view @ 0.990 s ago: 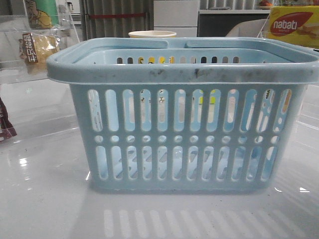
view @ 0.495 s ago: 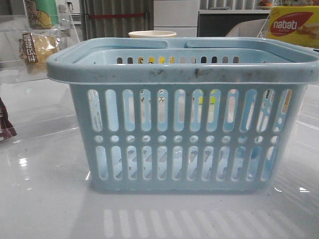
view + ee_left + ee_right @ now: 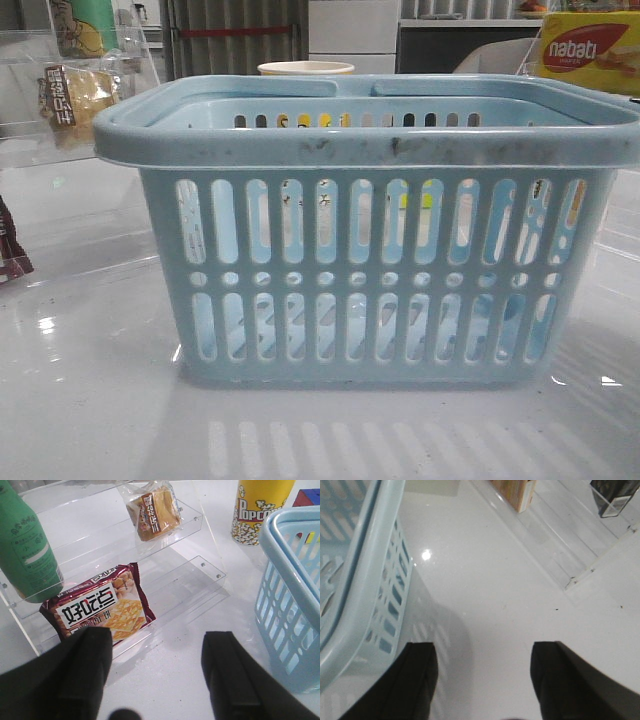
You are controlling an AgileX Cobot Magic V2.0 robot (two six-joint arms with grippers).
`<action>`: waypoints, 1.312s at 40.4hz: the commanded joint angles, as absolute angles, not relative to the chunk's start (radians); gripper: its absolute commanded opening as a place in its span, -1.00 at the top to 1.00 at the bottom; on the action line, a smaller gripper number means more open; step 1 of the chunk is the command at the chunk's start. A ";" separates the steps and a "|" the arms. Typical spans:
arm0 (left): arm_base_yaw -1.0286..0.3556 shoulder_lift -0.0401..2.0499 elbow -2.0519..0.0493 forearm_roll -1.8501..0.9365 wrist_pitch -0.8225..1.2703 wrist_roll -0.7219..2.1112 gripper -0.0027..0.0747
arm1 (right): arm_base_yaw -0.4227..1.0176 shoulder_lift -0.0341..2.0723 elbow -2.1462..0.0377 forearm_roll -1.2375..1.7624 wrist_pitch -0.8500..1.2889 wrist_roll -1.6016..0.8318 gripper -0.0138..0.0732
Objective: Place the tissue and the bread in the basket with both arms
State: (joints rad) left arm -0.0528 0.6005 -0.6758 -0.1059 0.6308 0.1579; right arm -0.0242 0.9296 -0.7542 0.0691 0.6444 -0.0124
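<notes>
The light blue basket (image 3: 370,240) fills the middle of the front view; neither gripper shows there. The bread (image 3: 154,516), in a clear wrapper with a brown label, lies on the upper step of a clear acrylic stand (image 3: 200,575), and also shows far left as the bread (image 3: 72,92). My left gripper (image 3: 157,640) hangs open over bare table, short of the stand, with the basket (image 3: 292,595) to one side. My right gripper (image 3: 482,650) is open over bare table beside the basket (image 3: 365,565). A dark pack, likely the tissue (image 3: 615,497), sits in a clear stand beyond it.
A maroon snack packet (image 3: 100,607) and a green bottle (image 3: 27,545) share the left stand. A popcorn tub (image 3: 260,510) stands behind the basket. A yellow nabati box (image 3: 590,50) sits at the back right. A clear stepped stand (image 3: 560,545) lies ahead of the right gripper.
</notes>
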 commanded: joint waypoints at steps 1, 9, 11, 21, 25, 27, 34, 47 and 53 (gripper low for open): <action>-0.052 0.610 -0.703 -0.123 0.549 0.151 -0.19 | -0.077 0.994 -0.851 0.066 0.560 0.007 -0.51; -0.052 0.610 -0.703 -0.123 0.548 0.151 -0.10 | -0.193 1.157 -1.013 0.066 0.599 0.007 -0.51; -0.052 0.610 -0.703 -0.123 0.548 0.151 -0.08 | -0.214 1.194 -1.055 0.066 0.600 0.006 -0.51; -0.052 0.610 -0.703 -0.123 0.548 0.151 -0.06 | -0.271 1.403 -1.234 0.036 0.601 0.000 -0.51; -0.052 0.610 -0.703 -0.123 0.548 0.151 -0.06 | -0.271 1.471 -1.294 0.000 0.601 -0.013 -0.51; -0.052 0.610 -0.703 -0.123 0.548 0.151 -0.06 | -0.271 1.505 -1.322 -0.021 0.600 -0.013 -0.51; -0.052 0.610 -0.703 -0.125 0.548 0.151 -0.06 | -0.271 1.611 -1.407 -0.054 0.601 -0.013 -0.51; -0.052 0.610 -0.703 -0.135 0.548 0.151 -0.06 | -0.271 1.714 -1.450 -0.055 0.564 -0.013 -0.51; -0.052 0.610 -0.703 -0.136 0.548 0.151 -0.06 | -0.271 1.740 -1.450 -0.055 0.537 -0.013 -0.51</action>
State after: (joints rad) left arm -0.0528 0.6012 -0.6758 -0.1199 0.6289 0.1579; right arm -0.2660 1.7778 -1.4101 -0.0383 0.6122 0.0000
